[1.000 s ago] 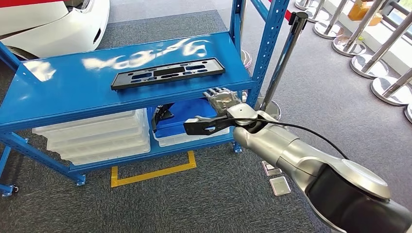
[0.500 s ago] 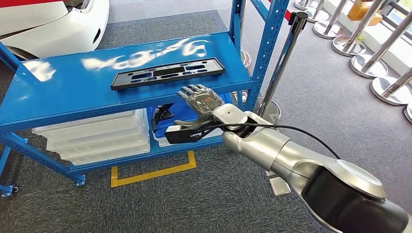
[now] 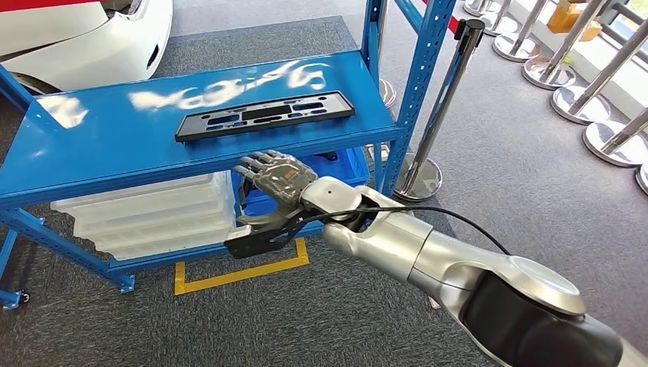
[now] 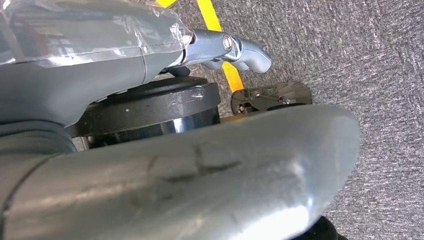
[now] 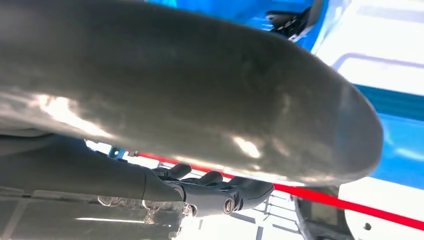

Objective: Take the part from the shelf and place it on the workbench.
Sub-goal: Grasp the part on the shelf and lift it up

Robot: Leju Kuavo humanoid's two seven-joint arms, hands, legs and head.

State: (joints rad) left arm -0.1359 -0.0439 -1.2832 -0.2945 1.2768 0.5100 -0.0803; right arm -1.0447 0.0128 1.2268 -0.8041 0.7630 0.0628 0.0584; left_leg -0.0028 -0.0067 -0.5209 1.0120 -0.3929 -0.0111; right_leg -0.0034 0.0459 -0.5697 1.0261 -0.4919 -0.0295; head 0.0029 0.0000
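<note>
The part, a long black flat frame (image 3: 264,115), lies on the top board of the blue shelf (image 3: 99,145), toward its right half. My right hand (image 3: 275,177) reaches in on the silver arm and hovers just in front of and below the shelf's front edge, under the part, with its fingers spread and nothing in it. In the right wrist view its dark fingers (image 5: 220,192) stretch out, holding nothing. My left hand (image 4: 235,50) hangs over grey carpet with its fingers out and nothing in them.
White trays (image 3: 153,214) and a blue bin (image 3: 336,172) fill the lower shelf. Yellow floor tape (image 3: 244,271) marks the carpet in front. A stanchion pole (image 3: 447,92) stands by the shelf's right upright, with more stanchion bases (image 3: 604,138) at the far right. A white car (image 3: 92,38) stands behind.
My right hand has swept left along the shelf's front edge, from near the right upright to under the part. The part has not moved.
</note>
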